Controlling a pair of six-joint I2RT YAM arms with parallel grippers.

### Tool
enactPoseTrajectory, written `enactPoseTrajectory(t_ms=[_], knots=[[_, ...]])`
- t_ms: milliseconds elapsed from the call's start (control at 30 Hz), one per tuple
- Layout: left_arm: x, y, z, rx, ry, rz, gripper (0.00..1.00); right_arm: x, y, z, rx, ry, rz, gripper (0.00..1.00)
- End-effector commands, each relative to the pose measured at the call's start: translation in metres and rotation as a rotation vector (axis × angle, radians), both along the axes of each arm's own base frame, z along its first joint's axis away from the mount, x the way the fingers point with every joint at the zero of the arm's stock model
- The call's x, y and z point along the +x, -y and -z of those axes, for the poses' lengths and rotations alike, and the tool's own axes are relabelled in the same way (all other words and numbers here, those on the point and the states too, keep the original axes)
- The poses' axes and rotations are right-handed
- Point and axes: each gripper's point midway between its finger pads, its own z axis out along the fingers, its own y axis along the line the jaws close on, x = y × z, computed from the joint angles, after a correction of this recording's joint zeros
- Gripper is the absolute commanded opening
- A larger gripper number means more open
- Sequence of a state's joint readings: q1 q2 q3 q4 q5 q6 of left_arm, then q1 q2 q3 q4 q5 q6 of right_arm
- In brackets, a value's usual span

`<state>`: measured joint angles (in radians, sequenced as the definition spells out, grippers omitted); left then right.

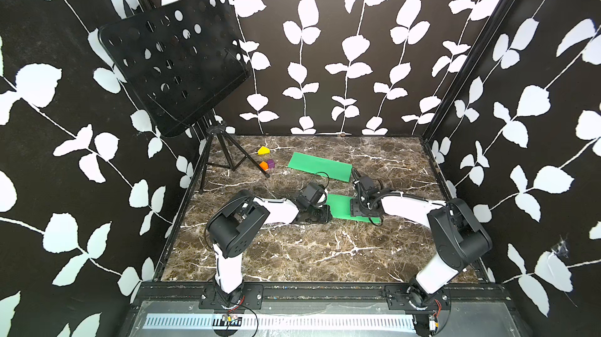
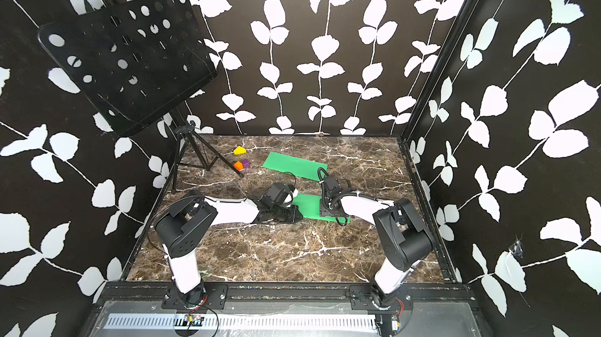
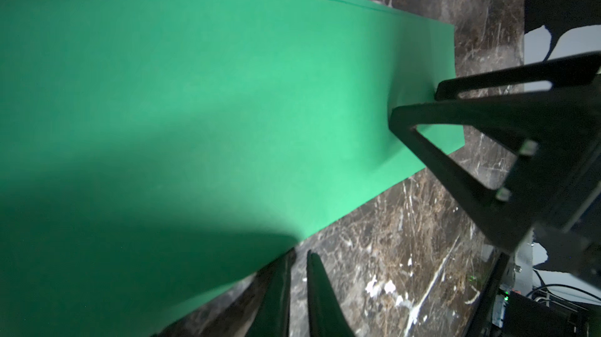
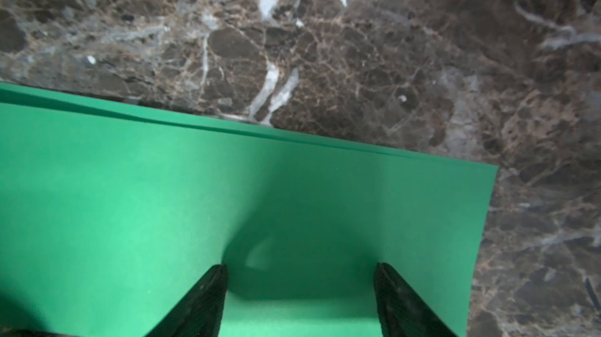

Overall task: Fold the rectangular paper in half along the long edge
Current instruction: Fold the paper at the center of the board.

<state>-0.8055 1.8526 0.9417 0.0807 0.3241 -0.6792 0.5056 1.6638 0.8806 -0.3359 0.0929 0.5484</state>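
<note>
Paper (image 1: 338, 205) flat, long axis left-to-right

We count two green paper sheets (image 1: 320, 167) (image 1: 338, 206) on the marble worktop (image 1: 292, 254), three small blocks, yellow (image 1: 263, 150), orange (image 1: 263, 165) and purple (image 1: 271, 164), one black music stand (image 1: 172, 62) and two robot arms (image 1: 276, 210) (image 1: 406, 205), each with one pincer (image 3: 300, 252) (image 4: 300, 265).

1. Both top views: bright, even light and sharp focus. The wide-angle lens splays the corner rails (image 1: 471, 55) toward 11 and 1 o'clock.
2. Left wrist view: unevenly lit. A broad soft shadow darkens much of the green paper (image 3: 195, 91), and the near field is blurred.
3. Right wrist view: the right hand (image 4: 300, 267) casts a shadow on the green paper. The tabletop (image 4: 357, 42) is slightly soft.
</note>
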Motion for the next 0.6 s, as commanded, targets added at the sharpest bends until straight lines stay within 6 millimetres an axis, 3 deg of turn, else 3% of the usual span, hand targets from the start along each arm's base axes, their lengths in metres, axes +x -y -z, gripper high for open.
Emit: enactPoseTrajectory(t_ms=[0, 167, 233, 400, 567], knots=[[-0.014, -0.018, 0.013, 0.065, -0.037, 0.028, 0.15, -0.032, 0.022, 0.028, -0.066, -0.14, 0.015, 0.72], [-0.015, 0.038, -0.051, -0.299, -0.025, 0.131, 0.19, -0.032, 0.023, 0.029, -0.075, -0.145, 0.013, 0.72], [-0.006, 0.044, -0.056, -0.306, -0.007, 0.12, 0.2, -0.032, 0.023, 0.029, -0.077, -0.145, 0.015, 0.72], [0.016, 0.045, -0.029, -0.175, 0.001, 0.086, 0.2, -0.03, 0.022, 0.028, -0.068, -0.139, 0.021, 0.72], [0.015, 0.045, -0.008, -0.158, -0.046, 0.071, 0.2, -0.031, 0.025, 0.025, -0.087, -0.138, 0.016, 0.72]])
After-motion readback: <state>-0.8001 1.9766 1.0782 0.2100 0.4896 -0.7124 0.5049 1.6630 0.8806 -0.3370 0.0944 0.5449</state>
